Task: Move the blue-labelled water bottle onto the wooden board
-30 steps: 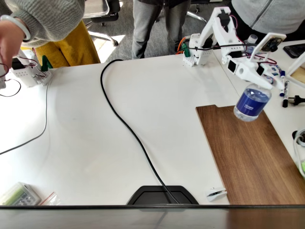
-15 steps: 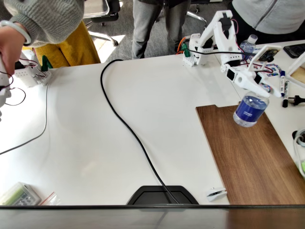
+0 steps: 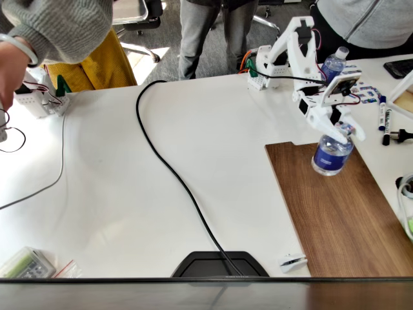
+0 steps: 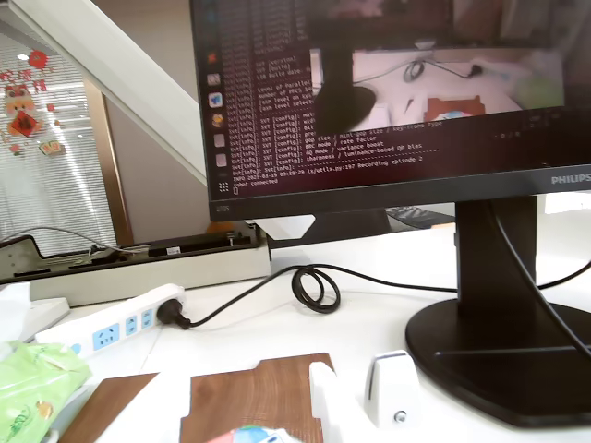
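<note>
The blue-labelled water bottle [image 3: 332, 155] is held over the far end of the wooden board [image 3: 335, 219], a dark brown panel on the right of the table. My white gripper [image 3: 342, 132] comes down from above and is shut on the bottle's neck and cap. I cannot tell whether the bottle's base touches the board. In the wrist view the board [image 4: 249, 397] lies at the bottom. A sliver of the bottle's cap [image 4: 256, 434] shows between a blurred white finger and a second white finger [image 4: 322, 406].
A second clear bottle [image 3: 333, 63] stands to the right of the arm's base. Markers [image 3: 386, 119] lie right of the board. A black cable [image 3: 181, 181] crosses the table to a black stand [image 3: 219, 263]. People stand behind the table, with a hand [image 3: 10, 64] at far left.
The arm swung down and slightly left. The bottle went from hanging tilted above the board to being held lower over it.
</note>
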You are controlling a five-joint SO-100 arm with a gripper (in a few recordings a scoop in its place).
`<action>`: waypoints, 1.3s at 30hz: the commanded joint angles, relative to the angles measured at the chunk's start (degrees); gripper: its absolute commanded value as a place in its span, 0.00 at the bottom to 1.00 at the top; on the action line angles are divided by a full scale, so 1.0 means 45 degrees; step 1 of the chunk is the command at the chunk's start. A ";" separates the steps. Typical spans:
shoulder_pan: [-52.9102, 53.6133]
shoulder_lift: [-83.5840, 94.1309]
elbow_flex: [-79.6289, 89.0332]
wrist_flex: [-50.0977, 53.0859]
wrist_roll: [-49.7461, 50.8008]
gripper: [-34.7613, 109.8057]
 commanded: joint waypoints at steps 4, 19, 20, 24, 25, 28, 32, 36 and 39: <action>0.0254 0.0039 0.0078 -0.0410 -0.0117 0.24; -0.0137 -0.0879 0.0078 -0.0840 0.0078 0.24; -0.0156 -0.0938 0.0078 -0.0840 0.0078 0.24; -0.0254 -0.1152 0.0078 -0.0918 0.0078 0.24; -0.0293 -0.1211 0.0078 -0.0938 0.0078 0.24; -0.0352 -0.1348 0.0078 -0.0938 -0.0039 0.24; -0.0391 -0.1406 0.0078 -0.0742 -0.0313 0.24; -0.0430 -0.1445 0.0078 -0.0273 -0.1133 0.25; -0.0488 -0.1484 0.0078 -0.0137 -0.1641 0.27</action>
